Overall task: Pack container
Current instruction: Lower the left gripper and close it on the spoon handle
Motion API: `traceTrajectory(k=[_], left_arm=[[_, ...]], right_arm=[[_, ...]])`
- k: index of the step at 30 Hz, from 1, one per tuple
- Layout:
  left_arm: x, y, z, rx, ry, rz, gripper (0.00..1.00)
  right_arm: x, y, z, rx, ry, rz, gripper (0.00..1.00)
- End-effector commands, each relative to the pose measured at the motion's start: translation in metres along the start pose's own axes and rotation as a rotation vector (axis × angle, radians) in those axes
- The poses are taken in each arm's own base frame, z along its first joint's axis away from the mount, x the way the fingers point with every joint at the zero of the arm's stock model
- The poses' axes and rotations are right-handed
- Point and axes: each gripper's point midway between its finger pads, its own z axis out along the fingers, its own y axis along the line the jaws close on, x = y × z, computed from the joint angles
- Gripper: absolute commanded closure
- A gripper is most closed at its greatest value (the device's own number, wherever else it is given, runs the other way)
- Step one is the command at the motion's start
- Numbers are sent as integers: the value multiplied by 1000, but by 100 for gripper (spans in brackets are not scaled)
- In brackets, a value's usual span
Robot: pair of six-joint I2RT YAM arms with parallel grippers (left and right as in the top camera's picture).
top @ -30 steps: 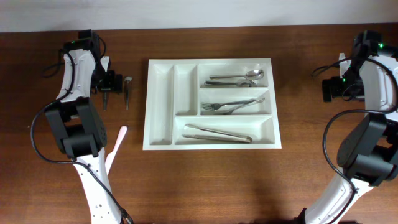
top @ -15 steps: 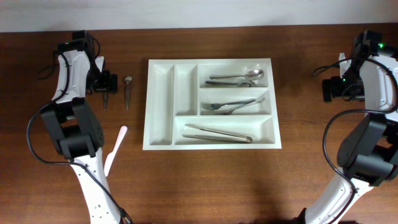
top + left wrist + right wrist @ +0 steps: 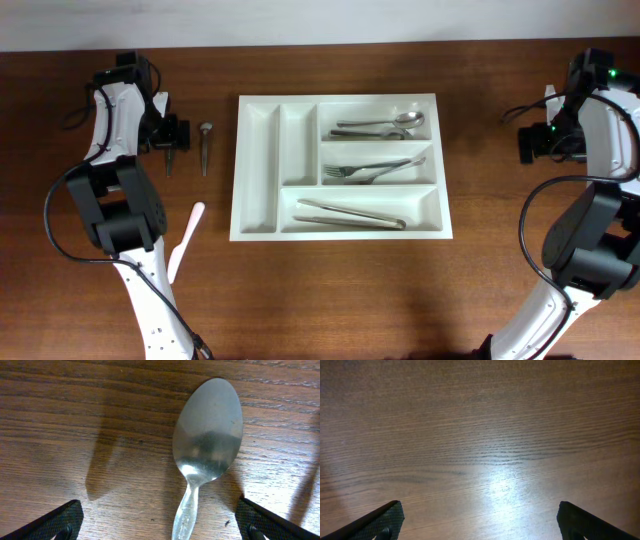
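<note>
the container lies flat mid-table, with spoons in its top right compartment, forks in the one below and long metal utensils in the bottom one. a loose spoon lies just left of it, beside the left gripper, whose jaws stand wide apart around a second loose spoon and hold nothing. the right gripper hangs over bare wood well to the right, equally spread and empty.

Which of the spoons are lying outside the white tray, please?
The two spoons on the wooden table, just left of the container. The other spoons lie inside its upper right compartment in the overhead view.
</note>
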Motion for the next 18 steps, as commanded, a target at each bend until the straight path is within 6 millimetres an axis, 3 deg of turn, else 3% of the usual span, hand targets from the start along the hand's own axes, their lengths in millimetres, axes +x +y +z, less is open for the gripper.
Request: traceTrajectory(k=[1, 18], left_arm=[[3, -5, 18, 25, 28, 18, 1], [-1, -18, 17, 100, 10, 19, 1]], right_arm=[[2, -3, -2, 13, 0, 1, 1], [2, -3, -2, 13, 1, 1, 1]])
